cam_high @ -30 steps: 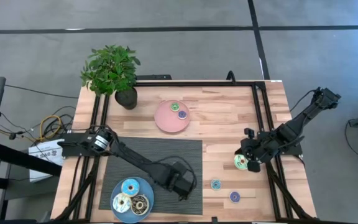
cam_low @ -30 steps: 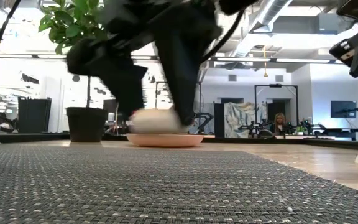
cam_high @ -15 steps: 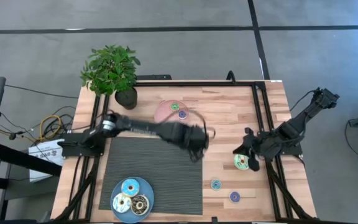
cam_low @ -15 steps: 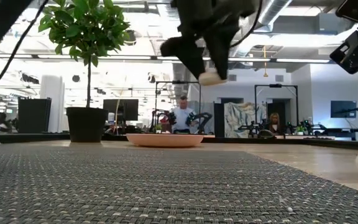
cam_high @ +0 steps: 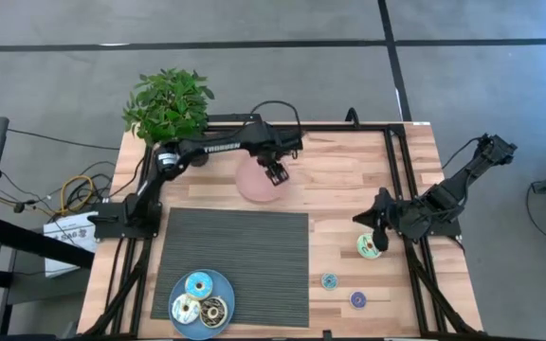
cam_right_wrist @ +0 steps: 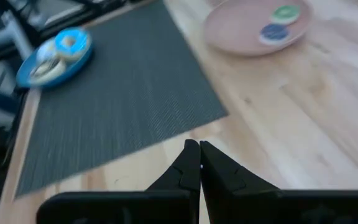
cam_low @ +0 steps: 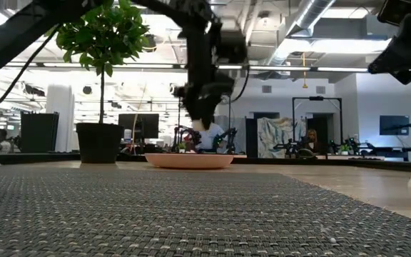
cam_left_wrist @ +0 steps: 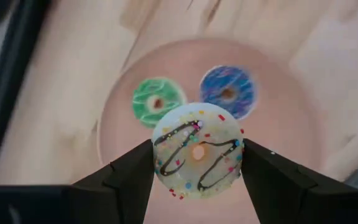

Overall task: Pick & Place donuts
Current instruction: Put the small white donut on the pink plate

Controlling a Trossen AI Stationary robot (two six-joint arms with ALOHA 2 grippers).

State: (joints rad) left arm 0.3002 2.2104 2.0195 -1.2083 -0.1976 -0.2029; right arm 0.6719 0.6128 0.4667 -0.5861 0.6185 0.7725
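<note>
From above, I am seeing the left gripper [cam_high: 275, 172] hovering over the pink plate [cam_high: 252, 184] at the far middle of the table, while the right gripper [cam_high: 372, 230] is waiting beside a pale green donut [cam_high: 367, 247] on the right. Through the left wrist camera, its fingers [cam_left_wrist: 132, 177] are clamping a cream donut [cam_left_wrist: 197, 151] above the plate's green donut [cam_left_wrist: 157, 101] and blue-purple donut [cam_left_wrist: 228, 91]; through the right wrist camera, I am seeing the right fingers [cam_right_wrist: 191, 163] pressed together, holding nothing.

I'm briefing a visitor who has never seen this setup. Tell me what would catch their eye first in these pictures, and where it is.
First, the left end effector poised over the pink plate at the table's far side, gripping a cream donut with dark squiggles above the green donut and blue donut lying there. Next, the leafy potted plant on the far left corner. The right end effector hangs shut above a pale green donut on bare wood near the right edge.
</note>
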